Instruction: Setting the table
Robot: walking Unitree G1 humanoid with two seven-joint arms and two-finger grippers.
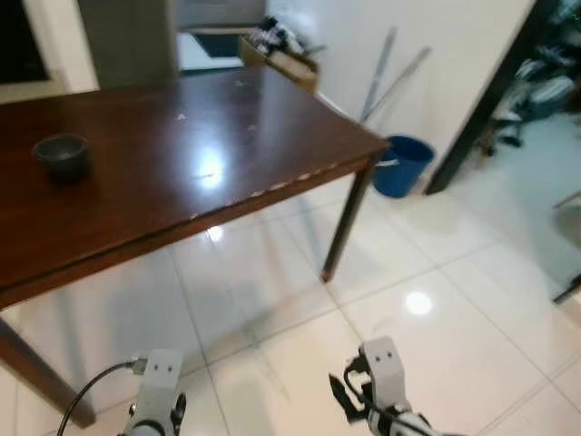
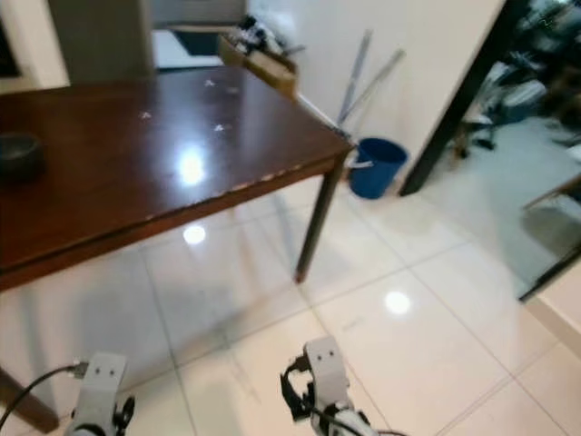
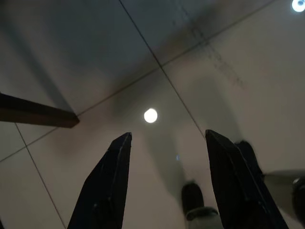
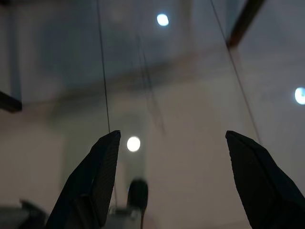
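Left eye view: both my grippers, left [image 3: 164,183] and right [image 4: 174,179], spread empty above floor [image 1: 436,336]; risk, clipping table [image 1: 300,173] corner approaching bowl [image 1: 62,154].

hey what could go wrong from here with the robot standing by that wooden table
1. The dark bowl sits near the far left of the table; reaching it probably means stepping closer, and the table leg stands nearby, so a bump is possible.
2. The floor is glossy tile with glare, so footing might slip.
3. Both the left claw and right claw hang open and empty over the floor, with nothing yet to set.
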